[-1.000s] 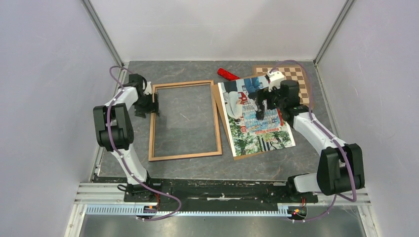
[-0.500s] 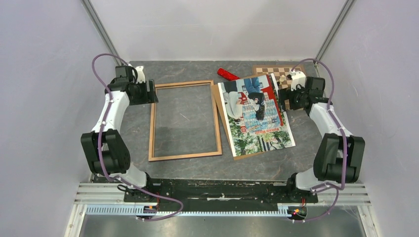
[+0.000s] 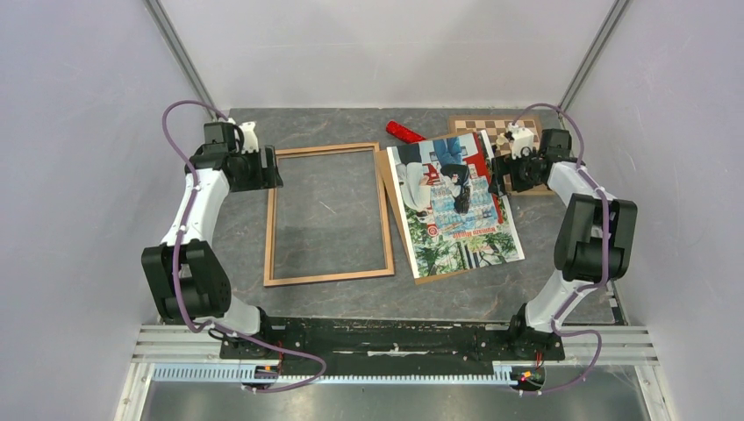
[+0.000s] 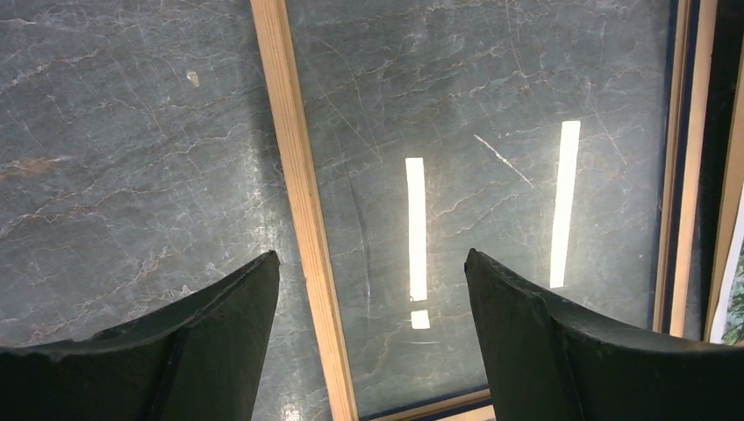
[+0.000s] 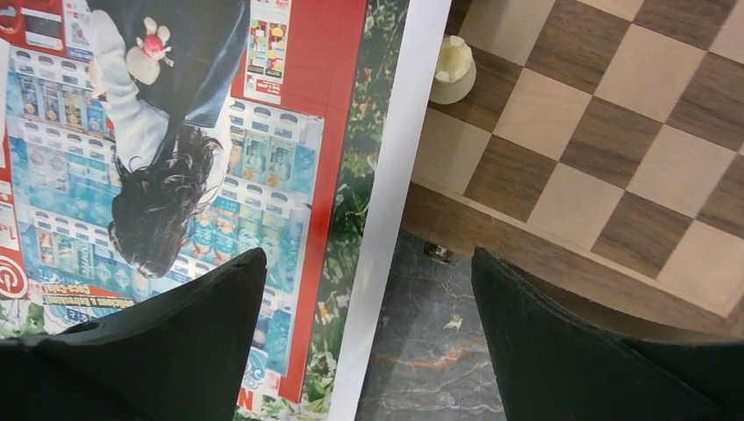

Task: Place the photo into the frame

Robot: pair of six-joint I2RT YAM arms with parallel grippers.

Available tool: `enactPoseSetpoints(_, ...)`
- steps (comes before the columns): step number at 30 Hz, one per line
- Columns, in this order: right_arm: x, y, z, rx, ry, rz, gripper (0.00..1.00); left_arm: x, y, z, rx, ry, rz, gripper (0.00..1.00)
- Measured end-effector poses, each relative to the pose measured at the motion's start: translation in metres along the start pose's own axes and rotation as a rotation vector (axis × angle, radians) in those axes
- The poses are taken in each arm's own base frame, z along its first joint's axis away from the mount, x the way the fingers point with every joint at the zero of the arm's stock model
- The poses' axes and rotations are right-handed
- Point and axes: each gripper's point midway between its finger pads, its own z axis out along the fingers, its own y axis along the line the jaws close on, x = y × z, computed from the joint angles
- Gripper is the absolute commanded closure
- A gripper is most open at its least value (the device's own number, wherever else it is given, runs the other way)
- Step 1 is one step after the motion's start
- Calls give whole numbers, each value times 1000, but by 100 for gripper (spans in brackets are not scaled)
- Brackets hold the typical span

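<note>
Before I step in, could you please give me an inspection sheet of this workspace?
Surface: dark marbled table, fine scratches, no spills seen.
Job's things: photo lies face up on a brown panel, right of the frame; the frame lies flat, photo not yet in it.
Clutter: chessboard with one pale piece at far right; red object at the far edge.
Grippers: left gripper open above a frame rail; right gripper open above the photo's right edge; neither holds anything.
Cables: purple cables arch in the air, clear of the job's things.
Surroundings: pale walls; metal rail at the near edge.
</note>
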Motion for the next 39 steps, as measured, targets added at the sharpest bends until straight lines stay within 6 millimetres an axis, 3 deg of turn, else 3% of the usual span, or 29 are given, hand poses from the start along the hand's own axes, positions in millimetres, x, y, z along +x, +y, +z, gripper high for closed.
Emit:
enactPoseSetpoints(10,16,0,18,-91,34,-7,23,4,-6,1,38,8,-1,16)
enactPoseSetpoints(16,16,1,18,-127,18,-7,43,4,-8,1,48,8,-1,16)
enactPoseSetpoints(25,16,3,20,-167,4,-1,62,3,-9,0,49,2,0,16)
enactPoseSetpoints(35,-4,-8,8,-169,-44,6,81,2,-9,-2,48,-3,3,16)
enactPoseSetpoints(37,-7,-8,6,-180,-55,8,80,2,-9,-2,48,-3,8,16)
enactPoseSetpoints(39,-7,-5,5,-191,-54,12,66,2,-9,-2,48,-3,8,16)
